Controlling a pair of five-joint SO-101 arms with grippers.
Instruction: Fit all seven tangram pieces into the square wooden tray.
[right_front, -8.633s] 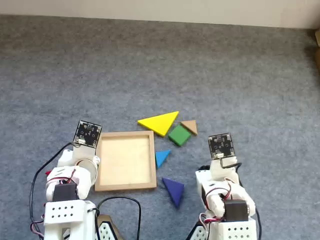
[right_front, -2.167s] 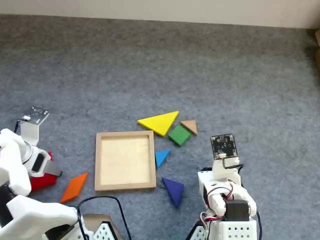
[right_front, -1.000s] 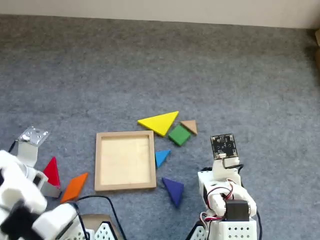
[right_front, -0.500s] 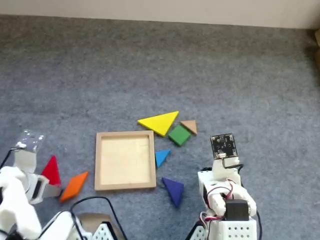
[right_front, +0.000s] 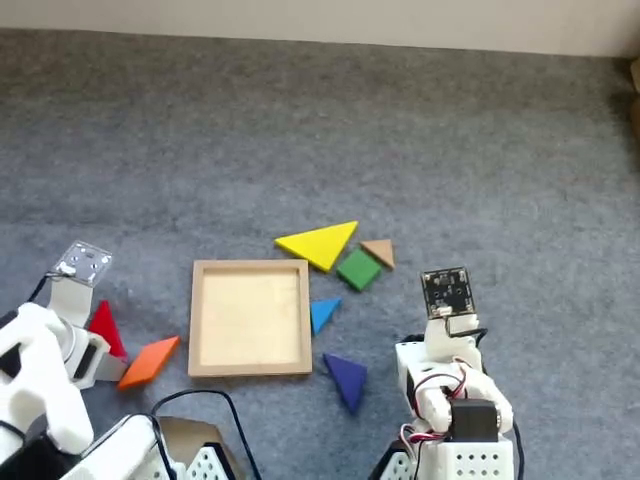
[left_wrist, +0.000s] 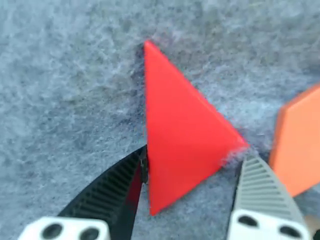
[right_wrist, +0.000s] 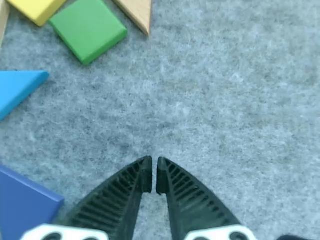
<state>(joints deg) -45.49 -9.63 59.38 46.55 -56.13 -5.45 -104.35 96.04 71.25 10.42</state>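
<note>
Surface: a grey carpet (right_front: 450, 150) with a fuzzy, felt-like nap covers the whole table.
Room: a pale wall strip (right_front: 300, 18) runs along the far edge of the carpet. A brown object (right_front: 636, 85) at the right edge is too cut off to identify.
Wooden tray: it is square, made of light wood with a raised rim (right_front: 195, 320), and lies flat between the two arm bases. All seven pieces lie outside it on the carpet.
Far-corner cluster: the yellow triangle (right_front: 320, 245), green square (right_front: 358, 270) and tan triangle (right_front: 380, 252) sit close together just off the tray's far right corner.
Right of tray: the light blue triangle (right_front: 322, 314) lies just beside the rim. The dark blue triangle (right_front: 347, 378) is near the tray's near right corner.
Left of tray: the orange parallelogram (right_front: 150, 360) lies near the rim, with the red triangle (right_front: 105, 328) just beyond it.
Left gripper (left_wrist: 196, 165): it pinches the red triangle, with the black finger against one edge and the grey finger at a corner, just beside the orange parallelogram.
Right gripper (right_wrist: 154, 177): its tips are pressed together on nothing, over bare carpet near the dark blue triangle.
</note>
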